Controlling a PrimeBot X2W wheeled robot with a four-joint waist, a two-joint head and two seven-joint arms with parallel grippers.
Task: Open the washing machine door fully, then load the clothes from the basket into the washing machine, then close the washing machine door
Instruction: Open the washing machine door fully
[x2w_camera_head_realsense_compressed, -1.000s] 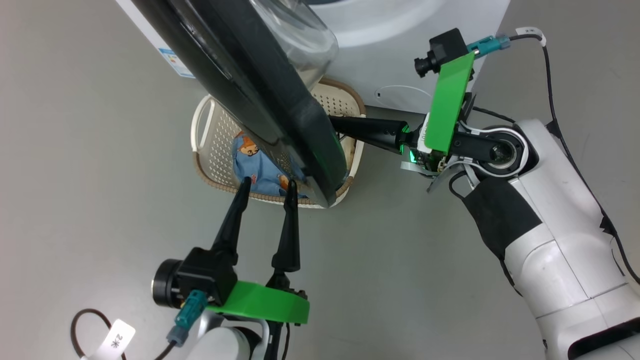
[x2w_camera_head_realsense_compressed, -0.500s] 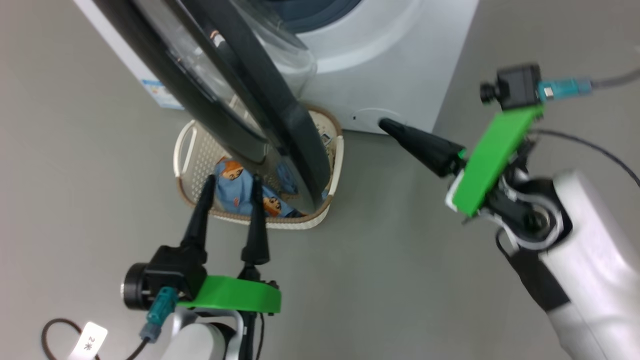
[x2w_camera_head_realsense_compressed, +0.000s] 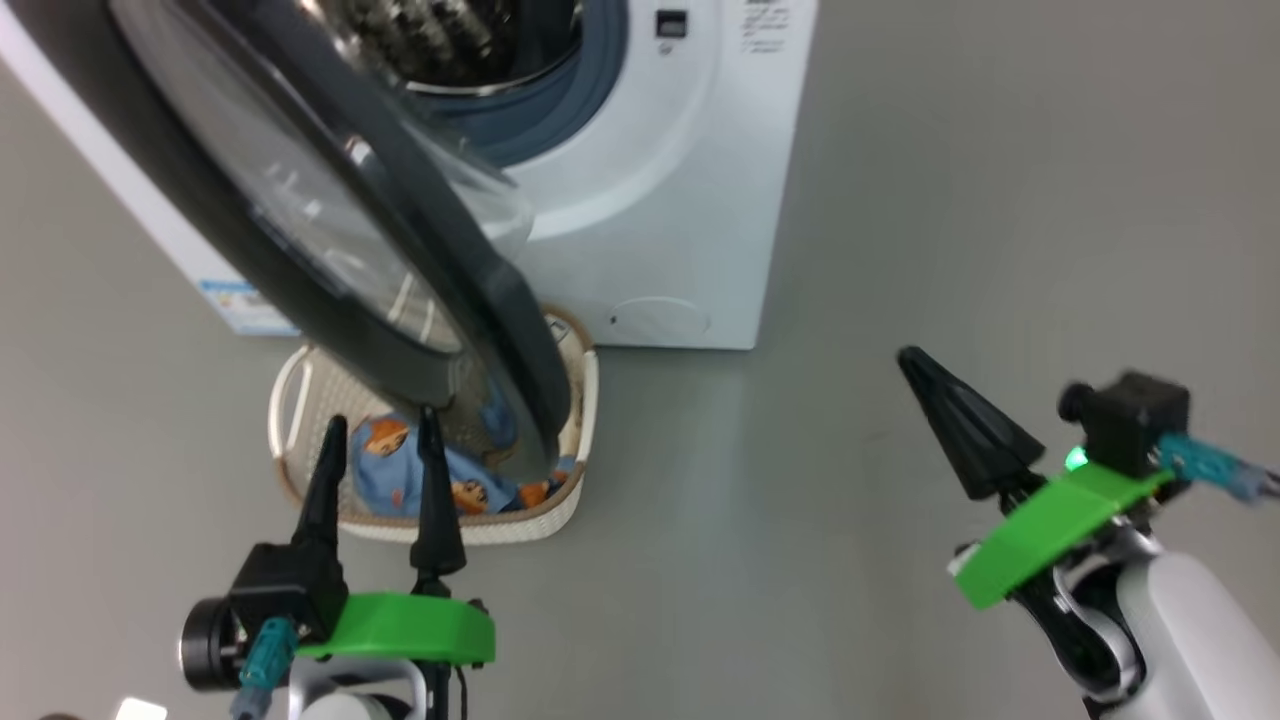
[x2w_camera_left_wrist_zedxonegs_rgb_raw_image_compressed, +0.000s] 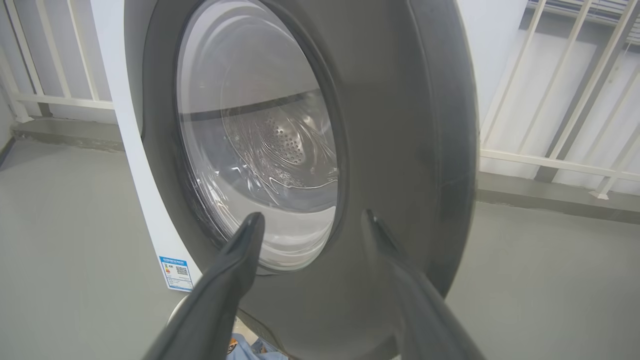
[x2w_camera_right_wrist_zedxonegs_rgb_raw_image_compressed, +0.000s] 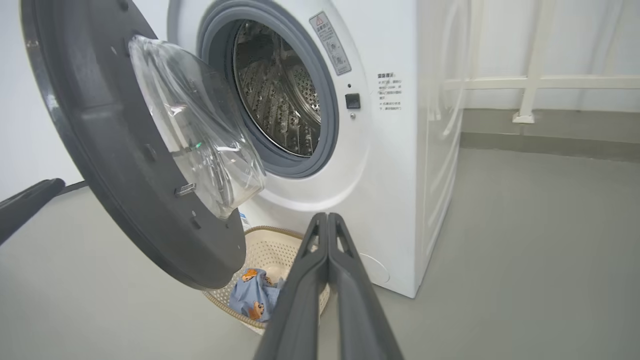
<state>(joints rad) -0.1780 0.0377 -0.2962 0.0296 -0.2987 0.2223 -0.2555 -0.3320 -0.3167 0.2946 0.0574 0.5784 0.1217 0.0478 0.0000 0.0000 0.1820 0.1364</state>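
The washing machine (x2w_camera_head_realsense_compressed: 680, 200) stands at the back with its steel drum (x2w_camera_right_wrist_zedxonegs_rgb_raw_image_compressed: 280, 90) exposed. The washing machine door (x2w_camera_head_realsense_compressed: 510, 340) hangs open toward me, partly over the basket (x2w_camera_head_realsense_compressed: 480, 520) on the floor. Light-blue clothes (x2w_camera_head_realsense_compressed: 385, 480) with orange figures lie in the basket. My left gripper (x2w_camera_head_realsense_compressed: 381, 420) is open, its fingers pointing at the door's outer face (x2w_camera_left_wrist_zedxonegs_rgb_raw_image_compressed: 400, 125) just in front of them without touching it. My right gripper (x2w_camera_head_realsense_compressed: 910, 360) is shut on nothing, out over the floor well right of the door. In the right wrist view the door (x2w_camera_right_wrist_zedxonegs_rgb_raw_image_compressed: 115, 165), basket (x2w_camera_right_wrist_zedxonegs_rgb_raw_image_compressed: 270, 247) and clothes (x2w_camera_right_wrist_zedxonegs_rgb_raw_image_compressed: 252, 297) show.
Grey floor (x2w_camera_head_realsense_compressed: 950, 200) stretches right of the machine. A blue label sticker (x2w_camera_left_wrist_zedxonegs_rgb_raw_image_compressed: 176, 272) sits low on the machine's side. A white railing (x2w_camera_right_wrist_zedxonegs_rgb_raw_image_compressed: 530, 82) and wall run behind the machine. A round filter cover (x2w_camera_head_realsense_compressed: 660, 318) is at its lower front.
The right gripper has come away from the door's edge and drawn back to the right, still shut. The head view has shifted and now takes in the drum. The left gripper stays open by the basket.
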